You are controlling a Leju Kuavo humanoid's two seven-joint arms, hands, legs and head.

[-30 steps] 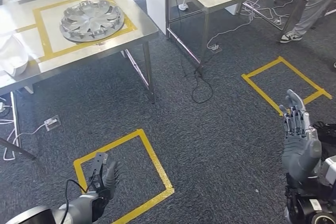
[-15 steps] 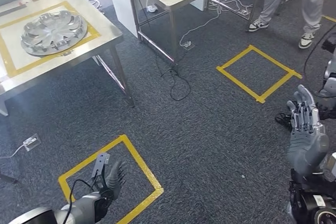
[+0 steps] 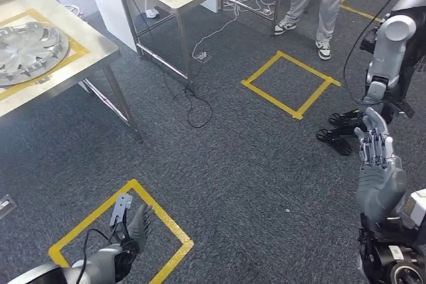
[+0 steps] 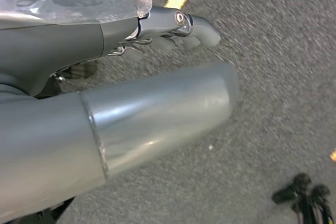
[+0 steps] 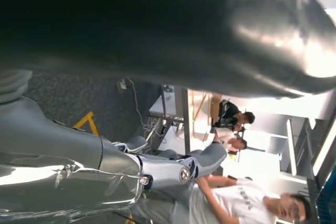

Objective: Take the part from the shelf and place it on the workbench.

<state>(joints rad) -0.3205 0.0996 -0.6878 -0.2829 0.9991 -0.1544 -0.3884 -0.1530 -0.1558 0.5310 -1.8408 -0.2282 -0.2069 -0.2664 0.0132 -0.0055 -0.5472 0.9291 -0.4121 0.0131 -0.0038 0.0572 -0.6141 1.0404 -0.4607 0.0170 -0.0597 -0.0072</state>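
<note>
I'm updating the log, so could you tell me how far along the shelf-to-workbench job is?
Looks done: one round silver wheel cover lies inside the yellow tape on the steel workbench. In hand: nothing; the left hand and right hand are empty, fingers apart, over grey carpet. Left: any further part would need fetching; the shelf is out of sight.

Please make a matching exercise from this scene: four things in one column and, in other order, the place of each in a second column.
Things:
1. wheel cover
2. person
3. left hand
4. black cable

Places:
A. over a yellow tape square on the carpet
B. on the carpet below a table
C. on the steel table, inside yellow tape
D. standing on the carpet near the far table

Pairs: 1-C, 2-D, 3-A, 4-B
</note>
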